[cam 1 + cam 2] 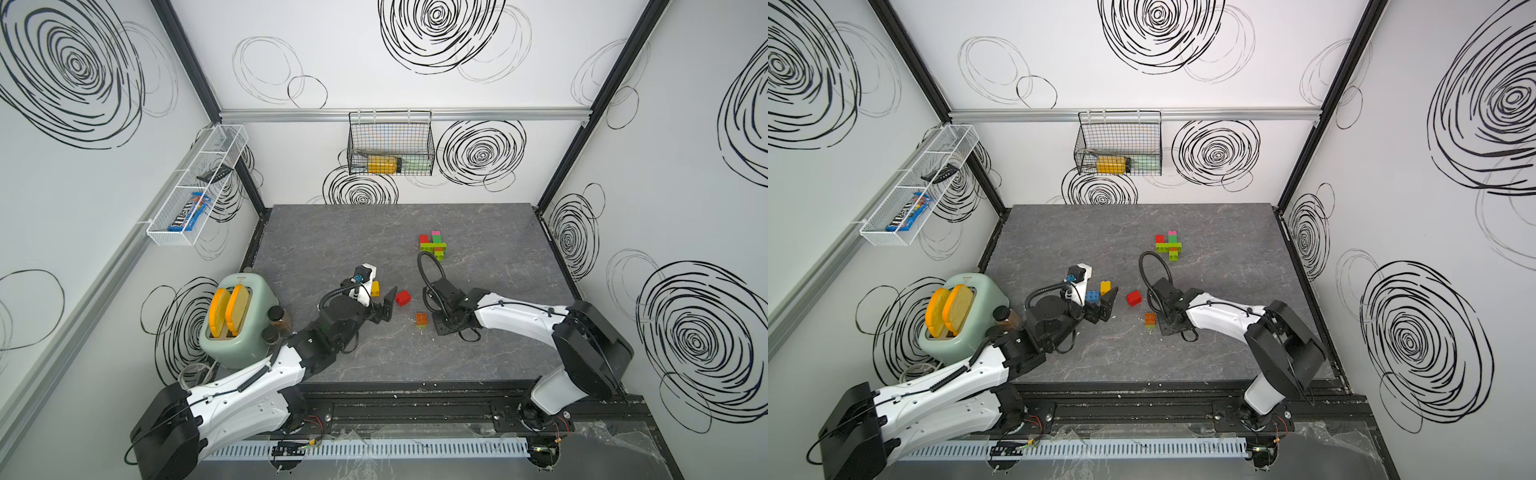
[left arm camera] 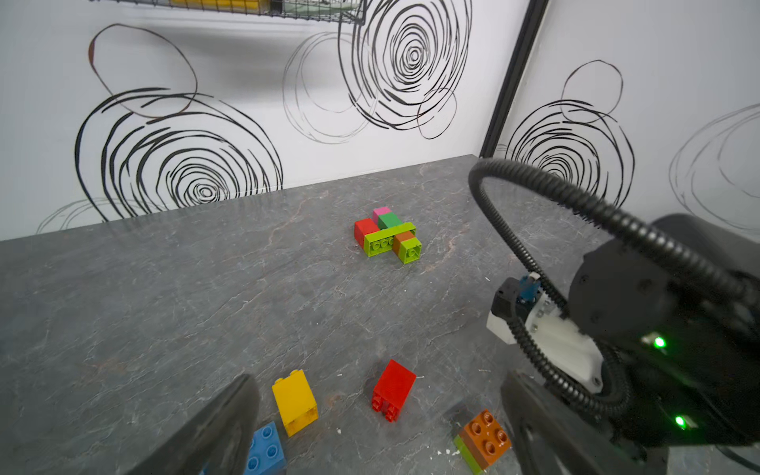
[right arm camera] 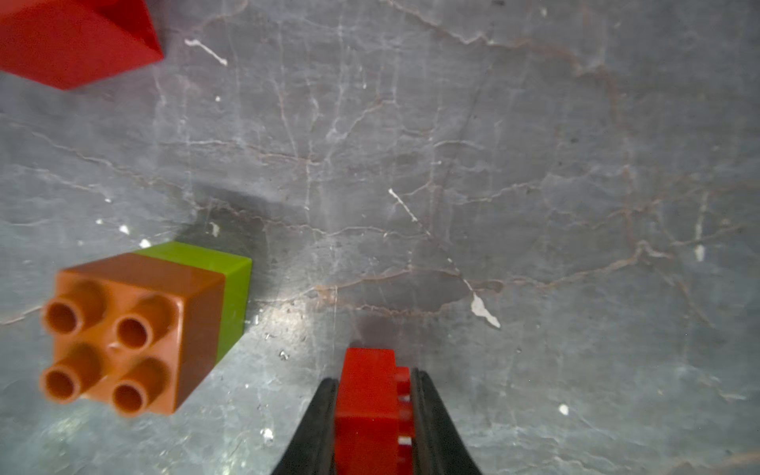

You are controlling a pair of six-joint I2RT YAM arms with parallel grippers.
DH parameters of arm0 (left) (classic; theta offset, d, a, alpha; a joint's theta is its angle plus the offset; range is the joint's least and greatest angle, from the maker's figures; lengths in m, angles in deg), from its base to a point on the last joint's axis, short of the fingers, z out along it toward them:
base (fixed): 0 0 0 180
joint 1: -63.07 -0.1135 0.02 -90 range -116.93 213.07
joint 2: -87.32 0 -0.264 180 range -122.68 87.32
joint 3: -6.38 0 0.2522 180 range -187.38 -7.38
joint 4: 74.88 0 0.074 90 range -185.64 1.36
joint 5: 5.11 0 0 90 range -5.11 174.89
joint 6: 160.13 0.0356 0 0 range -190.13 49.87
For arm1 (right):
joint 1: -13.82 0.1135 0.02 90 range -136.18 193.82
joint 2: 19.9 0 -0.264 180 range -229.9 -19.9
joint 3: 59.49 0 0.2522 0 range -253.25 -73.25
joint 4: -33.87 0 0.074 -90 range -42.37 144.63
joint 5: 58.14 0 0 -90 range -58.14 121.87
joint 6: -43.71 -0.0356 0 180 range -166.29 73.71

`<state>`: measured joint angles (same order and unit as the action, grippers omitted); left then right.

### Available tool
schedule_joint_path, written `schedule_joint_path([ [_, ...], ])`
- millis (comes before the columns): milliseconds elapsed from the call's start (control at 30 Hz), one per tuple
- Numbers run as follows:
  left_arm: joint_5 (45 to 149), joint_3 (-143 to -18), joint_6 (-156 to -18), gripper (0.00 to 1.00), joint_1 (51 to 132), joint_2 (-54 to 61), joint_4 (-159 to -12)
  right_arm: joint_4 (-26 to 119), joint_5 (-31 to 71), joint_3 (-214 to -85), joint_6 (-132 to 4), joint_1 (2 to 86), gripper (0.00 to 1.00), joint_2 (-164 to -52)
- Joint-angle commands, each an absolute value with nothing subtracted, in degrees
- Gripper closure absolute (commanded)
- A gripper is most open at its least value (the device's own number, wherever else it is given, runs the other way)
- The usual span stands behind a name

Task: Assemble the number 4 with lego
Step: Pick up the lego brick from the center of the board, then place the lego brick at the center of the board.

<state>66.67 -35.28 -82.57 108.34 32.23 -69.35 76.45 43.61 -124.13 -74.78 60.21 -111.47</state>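
Beside the yellow brick, left pincer (image 1: pixel 382 305) stands wide; right pincer (image 3: pixel 374 380) grips a red brick (image 3: pixel 365 415).

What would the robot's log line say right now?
left gripper: open, near loose red brick | right gripper: shut on second red brick | lego build: apart from both

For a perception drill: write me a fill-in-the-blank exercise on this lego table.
The held brick in the right claw is ___.
The left claw is ___.
The orange brick is joined to a ___ block.
The toaster holds ___ slices.
Missing: red; open; green; two.
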Motion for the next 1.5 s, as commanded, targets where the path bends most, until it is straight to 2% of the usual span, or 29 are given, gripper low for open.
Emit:
schedule_joint_path([
  [0,64.5,-36.8,-88.6,0.04,106.9,33.3,-71.8,83.8,54.4,-126.2,-78.6,64.0,0.99,-113.9],
  [200,66.2,-36.7,-94.3,0.04,101.0,33.8,-76.4,87.2,63.3,-125.8,-83.2,69.9,0.92,-115.9],
  [300,67.5,-36.6,-96.6,0.04,99.1,34.3,-77.1,90.7,65.8,-126.0,-85.6,72.8,0.85,-118.0],
  [500,65.3,-37.1,-97.3,0.04,97.7,35.2,-79.2,93.6,65.1,-126.0,-88.1,77.3,0.67,-120.9],
  [600,64.3,-38.1,-98.3,0.04,96.1,34.8,-82.3,94.4,64.4,-127.1,-88.5,78.6,0.62,-122.6],
  [867,67.8,-37.7,-99.0,0.04,94.8,34.1,-81.2,92.9,62.2,-128.9,-86.8,79.4,0.58,-123.1],
  [1233,68.7,-38.6,-99.2,0.04,94.5,31.8,-82.2,91.3,56.4,-130.1,-83.7,79.4,0.56,-118.6],
  [1467,68.2,-39.5,-100.0,0.04,93.8,30.9,-84.0,88.5,51.5,-130.7,-81.5,79.3,0.49,-115.5],
])
